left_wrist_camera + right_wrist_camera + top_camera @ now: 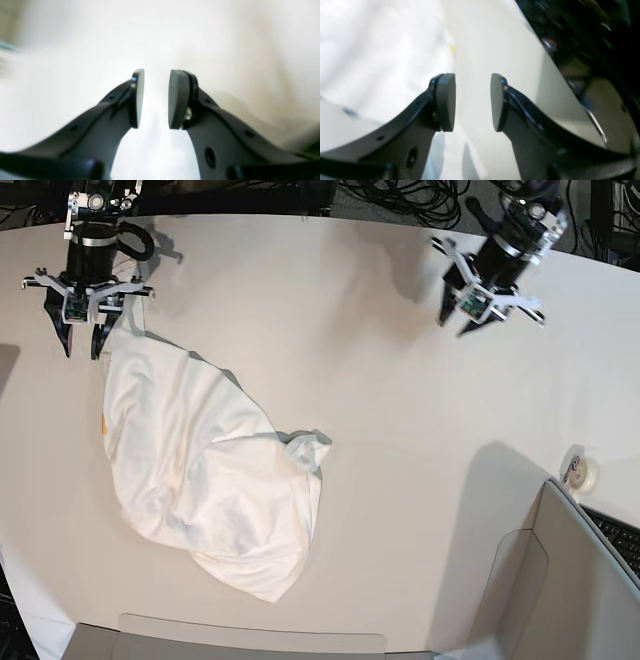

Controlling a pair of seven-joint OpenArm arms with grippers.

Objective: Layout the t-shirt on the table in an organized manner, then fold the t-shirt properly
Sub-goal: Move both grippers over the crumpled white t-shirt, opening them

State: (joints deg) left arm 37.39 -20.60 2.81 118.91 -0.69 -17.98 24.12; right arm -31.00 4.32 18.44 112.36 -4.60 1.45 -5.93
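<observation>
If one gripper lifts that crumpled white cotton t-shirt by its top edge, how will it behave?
The crumpled white cotton t-shirt will probably hang limp: it lies in soft folds. Likely light, it may slide on the smooth off-white table and stay bunched.

the left gripper (156,98) fills the lower frame, its two dark fingers ending in flat grey pads (178,98) that stand apart with nothing between them, above the blurred, smooth off-white table (75,50).

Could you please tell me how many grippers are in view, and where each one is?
2. The right gripper hangs at the t-shirt's far corner; the left gripper hovers over bare table, away from it.
</observation>
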